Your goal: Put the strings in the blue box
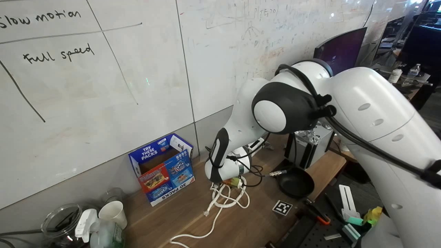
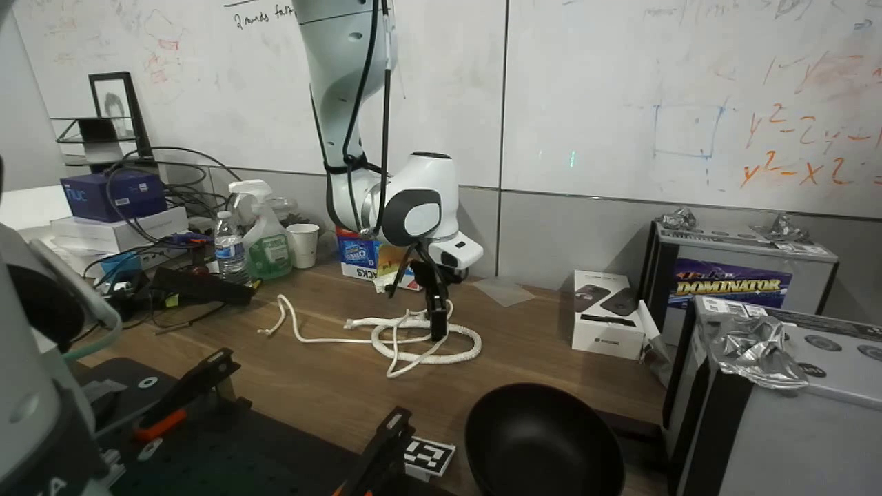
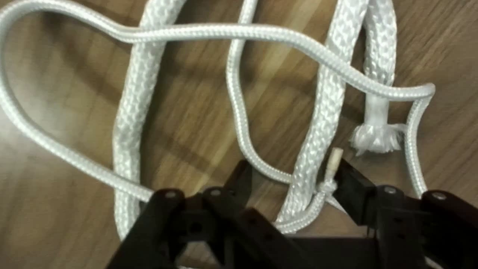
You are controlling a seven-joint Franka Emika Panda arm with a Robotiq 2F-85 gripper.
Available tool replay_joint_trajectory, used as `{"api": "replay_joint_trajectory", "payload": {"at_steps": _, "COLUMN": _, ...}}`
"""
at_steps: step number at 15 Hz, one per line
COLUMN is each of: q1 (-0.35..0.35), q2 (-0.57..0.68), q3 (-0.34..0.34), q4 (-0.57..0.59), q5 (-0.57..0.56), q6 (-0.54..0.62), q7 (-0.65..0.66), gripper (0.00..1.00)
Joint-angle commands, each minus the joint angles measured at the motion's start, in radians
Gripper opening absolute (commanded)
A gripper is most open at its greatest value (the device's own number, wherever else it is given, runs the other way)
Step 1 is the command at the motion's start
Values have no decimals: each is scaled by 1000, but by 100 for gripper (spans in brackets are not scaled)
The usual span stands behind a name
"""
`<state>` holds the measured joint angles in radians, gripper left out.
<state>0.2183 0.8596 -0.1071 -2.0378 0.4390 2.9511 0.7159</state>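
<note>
While white braided ropes (image 3: 324, 112) lie looped on wooden table (image 1: 256, 220), Robotiq gripper (image 3: 293, 175) straddles some, fingers (image 3: 354, 194) apart; blue "30 PACKS" box (image 1: 167, 179) nearby.

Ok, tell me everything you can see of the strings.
The strings are glossy white braided cord, some thick, some thinner, lying in a loose tangle on the wooden table, outside the blue box, one stretch trailing away. The thick cord shows a frayed end; the thinner, a knot with a beige tip. The open end effector straddles part of them, though contact is unclear.
</note>
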Motion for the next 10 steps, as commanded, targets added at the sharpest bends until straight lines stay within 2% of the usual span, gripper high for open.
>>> {"api": "replay_joint_trajectory", "payload": {"at_steps": 1, "q1": 27, "q2": 15, "q3": -28, "q4": 20, "q5": -35, "q6": -4, "q7": 35, "gripper": 29}}
{"api": "replay_joint_trajectory", "payload": {"at_steps": 3, "q1": 33, "q2": 15, "q3": -34, "q4": 24, "q5": -38, "q6": -8, "q7": 37, "gripper": 15}}
{"api": "replay_joint_trajectory", "payload": {"at_steps": 6, "q1": 35, "q2": 19, "q3": -39, "q4": 32, "q5": -45, "q6": -11, "q7": 35, "gripper": 10}}
{"api": "replay_joint_trajectory", "payload": {"at_steps": 10, "q1": 18, "q2": 10, "q3": -33, "q4": 34, "q5": -55, "q6": -13, "q7": 18, "gripper": 14}}
